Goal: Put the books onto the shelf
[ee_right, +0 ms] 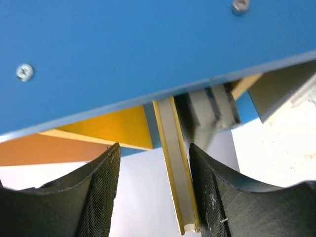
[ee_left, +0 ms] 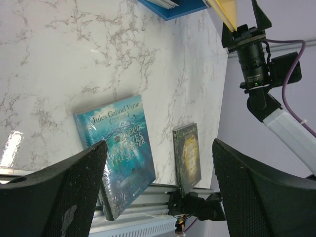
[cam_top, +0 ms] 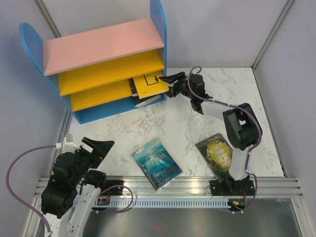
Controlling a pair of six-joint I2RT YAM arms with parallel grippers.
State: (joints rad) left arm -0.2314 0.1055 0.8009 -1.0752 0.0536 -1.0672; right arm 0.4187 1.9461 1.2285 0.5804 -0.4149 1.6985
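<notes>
The shelf (cam_top: 98,49) stands at the back left, with blue sides, a pink board and yellow boards. A yellow book (cam_top: 148,84) leans in its middle bay over darker books (cam_top: 143,101). My right gripper (cam_top: 165,81) is at that book's edge and stands open. In the right wrist view the yellow book (ee_right: 175,163) rests against the right finger (ee_right: 217,197), with a gap to the left finger, under the blue side panel (ee_right: 148,49). A teal book (cam_top: 156,164) and a green-gold book (cam_top: 216,152) lie flat on the table. My left gripper (cam_top: 96,145) hovers open and empty at the near left.
The left wrist view shows the teal book (ee_left: 118,143), the green-gold book (ee_left: 187,153) and the right arm's wrist camera (ee_left: 254,59) near the shelf's blue base (ee_left: 173,7). A metal rail (cam_top: 173,190) runs along the near table edge.
</notes>
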